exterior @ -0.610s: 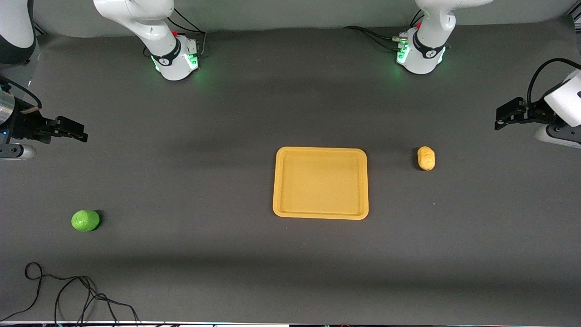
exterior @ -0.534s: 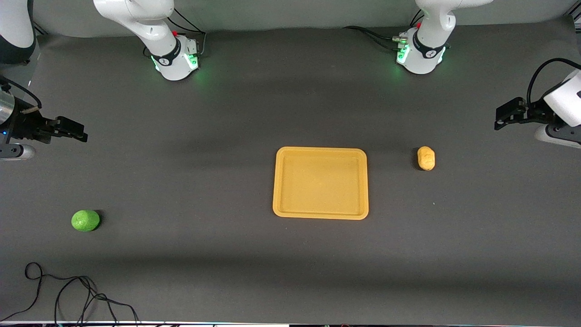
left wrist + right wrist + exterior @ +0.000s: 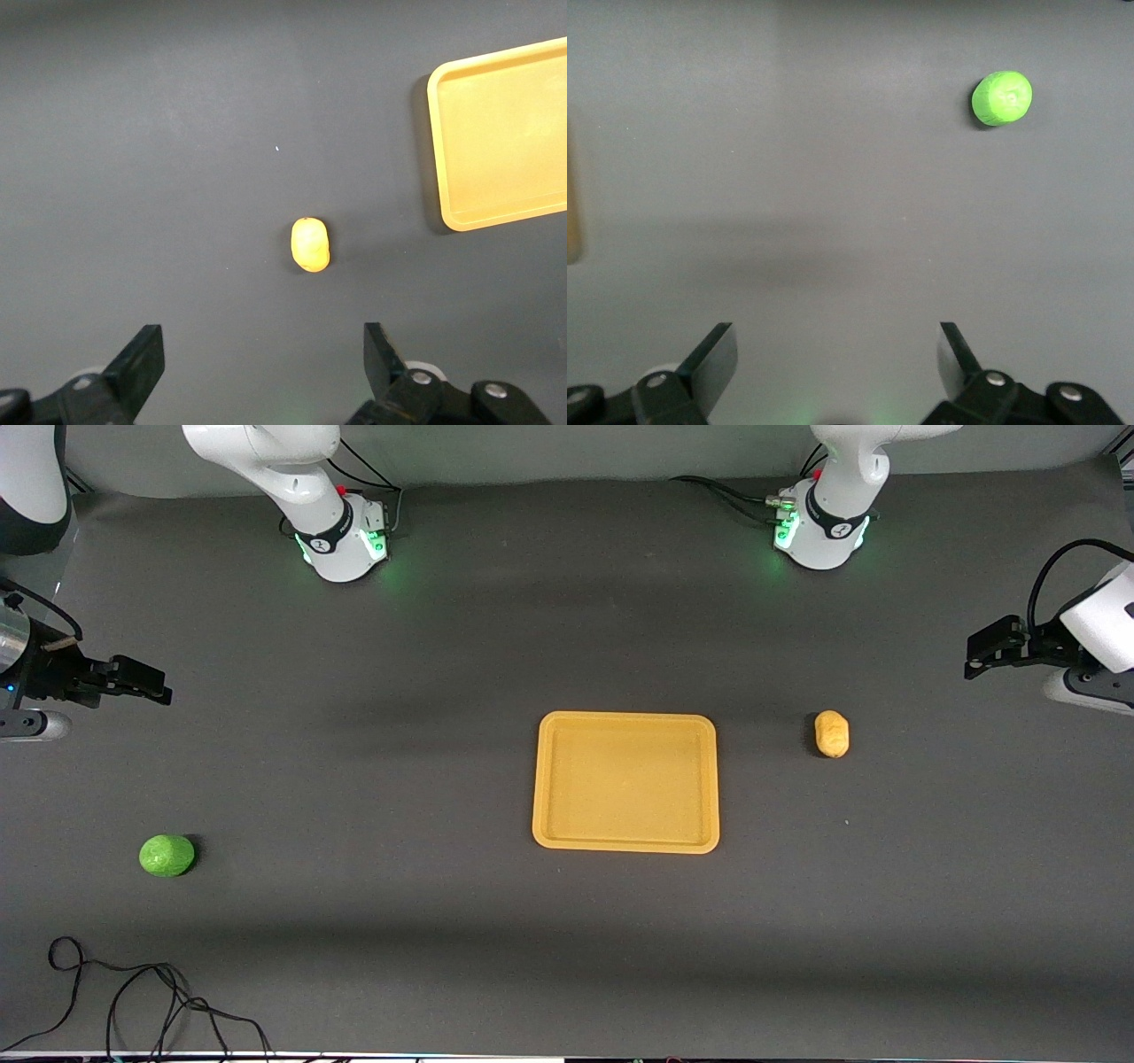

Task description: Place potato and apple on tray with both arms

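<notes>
My left pincer [image 3: 979,657] and right pincer [image 3: 151,682] hover spread and empty at the frame's side edges. Potato [image 3: 831,733] sits beside the tray [image 3: 625,845]; apple [image 3: 166,856] lower left on the worktop [image 3: 443,957]. Risk: off-centre closure could roll either away.

The dark grey bench [image 3: 461,655] carries a yellow-orange tray [image 3: 625,843] near its middle. A potato [image 3: 831,733] lies just beside the tray, toward the left arm's end. An apple [image 3: 166,856] lies well apart from the tray, toward the right arm's end. A black cable [image 3: 133,1001] lies nearer the front camera than the apple.
</notes>
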{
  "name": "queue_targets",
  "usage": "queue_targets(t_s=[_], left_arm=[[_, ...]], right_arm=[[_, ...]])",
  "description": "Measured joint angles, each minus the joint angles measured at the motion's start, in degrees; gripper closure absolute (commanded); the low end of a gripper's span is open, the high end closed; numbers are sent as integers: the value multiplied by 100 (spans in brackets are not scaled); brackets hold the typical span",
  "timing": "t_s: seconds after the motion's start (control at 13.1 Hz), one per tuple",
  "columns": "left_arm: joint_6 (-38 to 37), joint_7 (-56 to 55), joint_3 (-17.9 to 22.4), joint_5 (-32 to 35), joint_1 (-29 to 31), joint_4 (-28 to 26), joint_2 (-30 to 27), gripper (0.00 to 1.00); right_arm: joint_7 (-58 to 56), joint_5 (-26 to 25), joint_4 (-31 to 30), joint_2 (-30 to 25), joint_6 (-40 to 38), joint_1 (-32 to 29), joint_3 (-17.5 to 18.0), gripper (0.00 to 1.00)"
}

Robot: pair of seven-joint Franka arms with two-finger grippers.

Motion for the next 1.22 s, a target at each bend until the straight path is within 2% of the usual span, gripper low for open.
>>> queue_targets(t_s=[0.15,0.38,0.53,0.76,0.99,1.22], left_arm=[[352,-1,1,0,1,-357,-31,0],[1401,-5,7,1,8,-1604,-125,1],[1994,-88,10,-14,10,-2464,-93,5],[3439,-204,24,-76,55,-3529,441,3],[4060,-204,-34,-162,48,-3593,1370,1],[4027,-197,-125,-328,-2,-3418,1536,2]], right_arm=[[0,0,49,66,5,9,3,0],[0,0,136,131,5,20,15,0],[0,0,117,161,133,21,18,0],[-207,-2,39,328,611,-140,-97,0],[-1027,-7,134,677,1007,-740,-295,0],[-1900,2,757,1208,1056,-1461,-340,0]])
